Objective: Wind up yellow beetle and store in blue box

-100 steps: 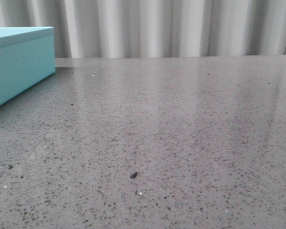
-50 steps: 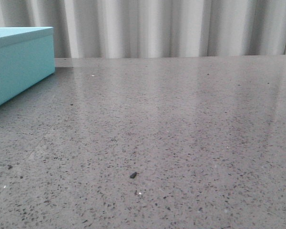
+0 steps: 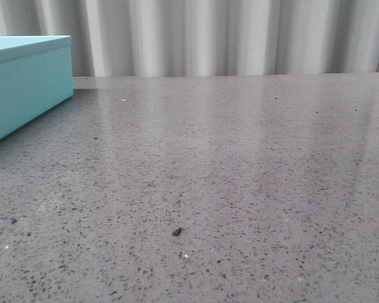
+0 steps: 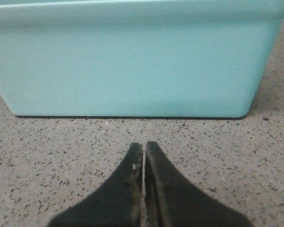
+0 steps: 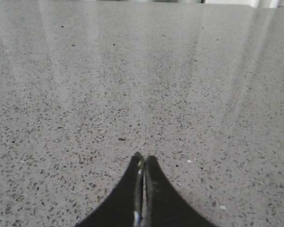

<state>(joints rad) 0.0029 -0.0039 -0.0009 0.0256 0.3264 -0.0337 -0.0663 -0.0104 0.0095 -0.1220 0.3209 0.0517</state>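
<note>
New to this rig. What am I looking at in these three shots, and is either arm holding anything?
It is a two-armed table robot. One camera faces forward over the grey speckled table; the other two sit on the arms' wrists. The blue box stands at the far left with its top open, and a small dark speck lies on the table. The left gripper points at the box's side, shut and empty. The right gripper is shut too, over bare table. The yellow beetle shows in no view.

I see the blue box [image 3: 25,82] at my ten o'clock, top open, flat on the table; its matte side fills my left wrist view.
</note>
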